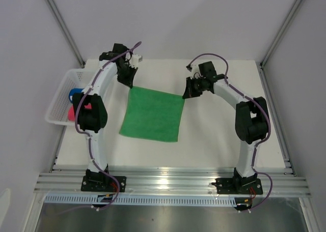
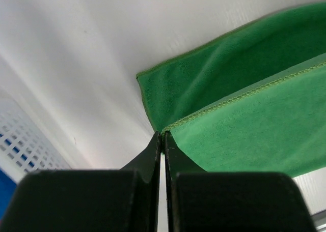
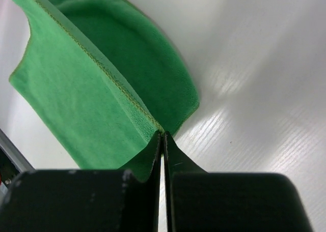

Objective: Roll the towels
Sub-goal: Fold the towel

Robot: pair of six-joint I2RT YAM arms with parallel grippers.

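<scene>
A bright green towel [image 1: 153,114] lies spread on the white table, its far edge lifted. My left gripper [image 1: 128,82] is shut on the towel's far left corner, and my right gripper [image 1: 187,93] is shut on its far right corner. In the left wrist view the closed tips [image 2: 163,135] pinch the stitched hem of the green towel [image 2: 244,135], which hangs folded over itself. The right wrist view has the same pinch [image 3: 163,134] on the green towel [image 3: 76,99]. A blue towel [image 1: 75,93] and a pink-red towel [image 1: 71,113] sit in the basket, partly hidden by the left arm.
The white mesh basket [image 1: 57,100] stands at the table's left edge, beside the left arm; its wall [image 2: 25,140] shows in the left wrist view. White walls enclose the table on three sides. A metal rail with the arm bases runs along the near edge.
</scene>
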